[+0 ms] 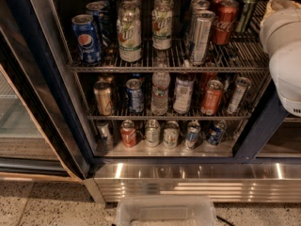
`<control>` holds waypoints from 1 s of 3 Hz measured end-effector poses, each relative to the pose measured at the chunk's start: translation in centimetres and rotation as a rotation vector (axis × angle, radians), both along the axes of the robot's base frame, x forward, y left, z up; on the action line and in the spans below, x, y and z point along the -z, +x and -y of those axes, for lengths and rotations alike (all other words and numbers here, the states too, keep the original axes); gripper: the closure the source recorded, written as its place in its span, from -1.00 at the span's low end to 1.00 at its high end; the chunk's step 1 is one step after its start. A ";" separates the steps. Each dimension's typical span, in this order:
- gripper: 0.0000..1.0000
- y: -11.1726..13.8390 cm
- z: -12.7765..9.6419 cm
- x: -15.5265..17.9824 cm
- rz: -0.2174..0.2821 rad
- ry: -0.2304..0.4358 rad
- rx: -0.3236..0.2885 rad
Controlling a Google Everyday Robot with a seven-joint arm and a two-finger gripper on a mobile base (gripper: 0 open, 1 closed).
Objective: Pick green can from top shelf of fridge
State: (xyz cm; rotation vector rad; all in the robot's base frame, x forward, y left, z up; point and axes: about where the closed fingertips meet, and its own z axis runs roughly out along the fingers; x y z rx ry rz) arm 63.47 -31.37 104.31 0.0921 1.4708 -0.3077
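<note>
The fridge (pixel 261 129) stands open, its dark blue frame around wire racks of drinks. On the top shelf (pixel 244 66), at the far right, stands the slim dark green can (pixel 246 11) with a silver top. It is just right of a red Coca-Cola can (pixel 225 21). A white arm segment (pixel 287 55) fills the right edge, level with the top shelf and to the right of the green can. My gripper is in view at the top right.
The top shelf also holds a blue Pepsi can (pixel 87 39), pale whitish cans (pixel 129 34) and a tall silver can (pixel 201 36). Lower racks hold more cans and bottles. A clear plastic bin (pixel 164 213) sits on the floor before the ribbed steel base panel (pixel 197 182). The glass door (pixel 19 126) is at the left.
</note>
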 end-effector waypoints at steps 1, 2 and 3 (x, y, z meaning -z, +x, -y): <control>1.00 0.8 0.0 3.2 -0.083 -0.026 -0.011; 0.84 0.8 0.0 3.2 -0.083 -0.026 -0.011; 1.00 0.8 0.0 3.2 -0.083 -0.026 -0.011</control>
